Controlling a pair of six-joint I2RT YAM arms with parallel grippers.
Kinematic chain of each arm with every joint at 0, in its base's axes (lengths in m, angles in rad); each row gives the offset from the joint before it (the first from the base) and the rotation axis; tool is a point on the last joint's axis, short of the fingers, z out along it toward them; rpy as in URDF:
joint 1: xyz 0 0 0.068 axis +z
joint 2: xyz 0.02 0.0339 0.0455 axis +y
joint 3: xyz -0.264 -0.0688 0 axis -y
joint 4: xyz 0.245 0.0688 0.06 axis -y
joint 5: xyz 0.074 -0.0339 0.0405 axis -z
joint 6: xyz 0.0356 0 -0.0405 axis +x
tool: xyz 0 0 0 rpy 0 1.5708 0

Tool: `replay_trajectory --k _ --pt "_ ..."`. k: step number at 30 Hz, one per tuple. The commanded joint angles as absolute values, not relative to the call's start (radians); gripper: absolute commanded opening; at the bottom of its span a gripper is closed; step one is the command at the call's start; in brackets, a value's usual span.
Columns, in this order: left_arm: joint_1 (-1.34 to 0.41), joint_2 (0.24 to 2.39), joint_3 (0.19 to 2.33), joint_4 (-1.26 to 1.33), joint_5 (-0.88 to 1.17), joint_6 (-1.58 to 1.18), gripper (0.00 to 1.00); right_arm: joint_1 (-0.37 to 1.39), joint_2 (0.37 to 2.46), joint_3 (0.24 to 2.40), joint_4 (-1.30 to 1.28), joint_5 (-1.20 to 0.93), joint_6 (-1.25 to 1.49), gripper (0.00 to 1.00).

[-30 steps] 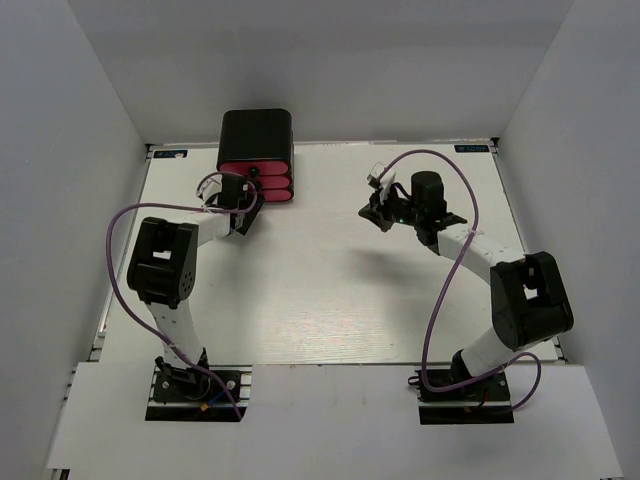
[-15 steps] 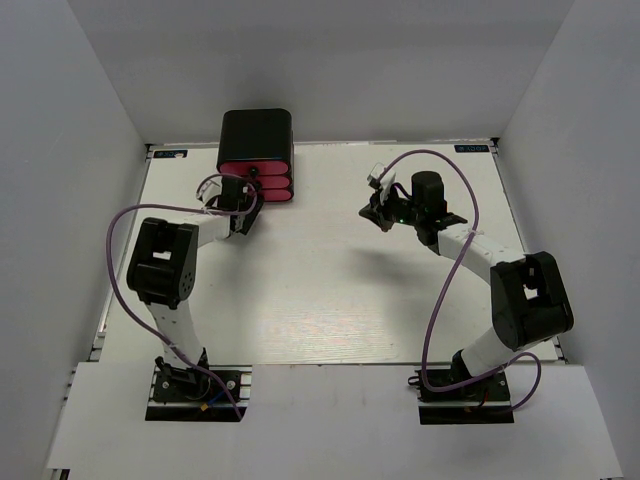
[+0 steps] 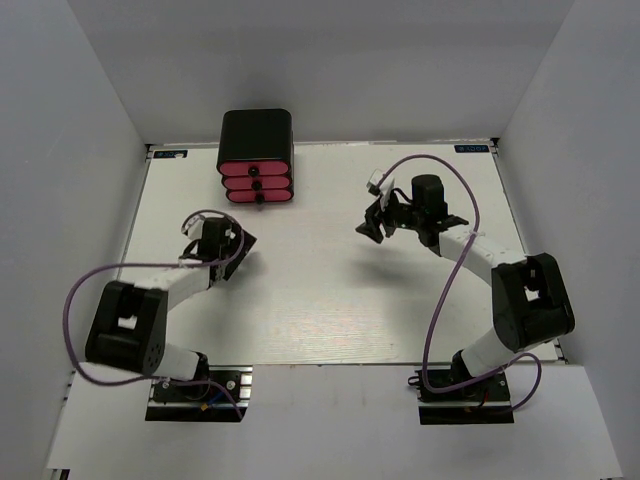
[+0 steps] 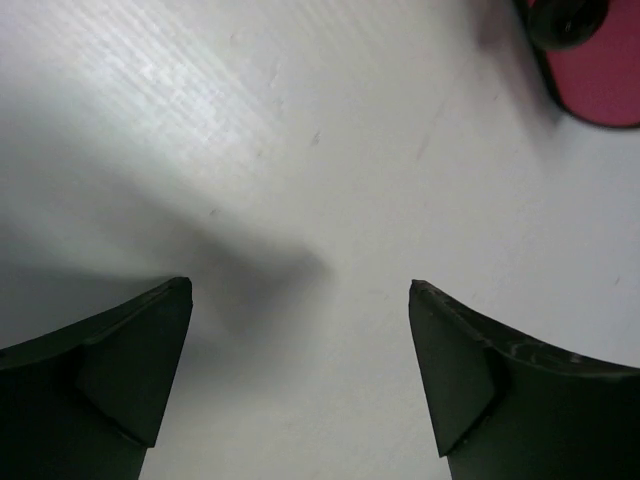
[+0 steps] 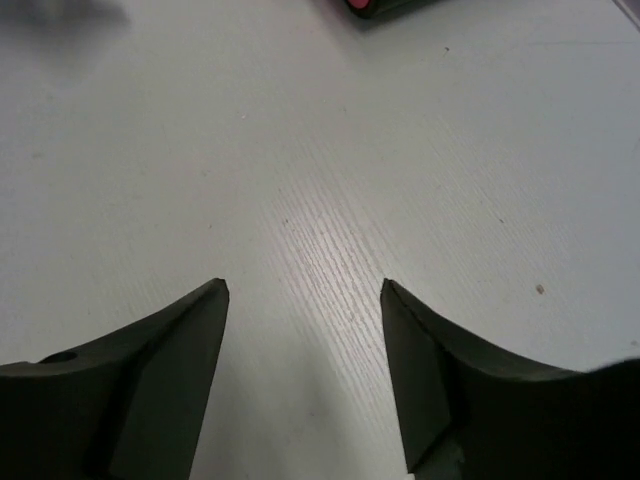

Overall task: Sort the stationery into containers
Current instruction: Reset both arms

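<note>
No stationery shows in any view. The containers are three pink drawers [image 3: 257, 182] with round black knobs, stacked in a glossy black cabinet [image 3: 256, 135] at the far left of the table. My left gripper [image 3: 241, 245] hangs open over bare table, a little nearer than the drawers, with nothing between its fingers [image 4: 300, 290]. A pink drawer front [image 4: 600, 85] and its knob [image 4: 565, 18] sit at the top right of the left wrist view. My right gripper [image 3: 369, 222] stands open over the middle right of the table, also empty [image 5: 305, 285].
White walls close in the white table [image 3: 330, 300] on the left, far and right sides. A purple cable loops off each arm. A sliver of the cabinet [image 5: 368, 5] shows at the top edge of the right wrist view.
My left arm has pulled back from the drawer fronts toward the near left and its gripper has opened wide. My right gripper has gone from shut to open, staying in about the same place.
</note>
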State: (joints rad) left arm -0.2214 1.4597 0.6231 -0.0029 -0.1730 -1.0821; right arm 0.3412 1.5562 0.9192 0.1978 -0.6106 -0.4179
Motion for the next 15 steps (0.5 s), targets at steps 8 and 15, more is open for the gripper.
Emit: replay_trajectory --k 8,15 --pt "-0.230 0.856 0.379 0.032 -0.076 -0.738 1.00 0.342 1.471 0.940 0.084 -0.516 -0.280 0.90" --pt "-0.230 0.629 0.301 0.078 -0.014 -0.646 1.00 0.339 1.414 0.927 0.069 -0.342 -0.178 0.90"
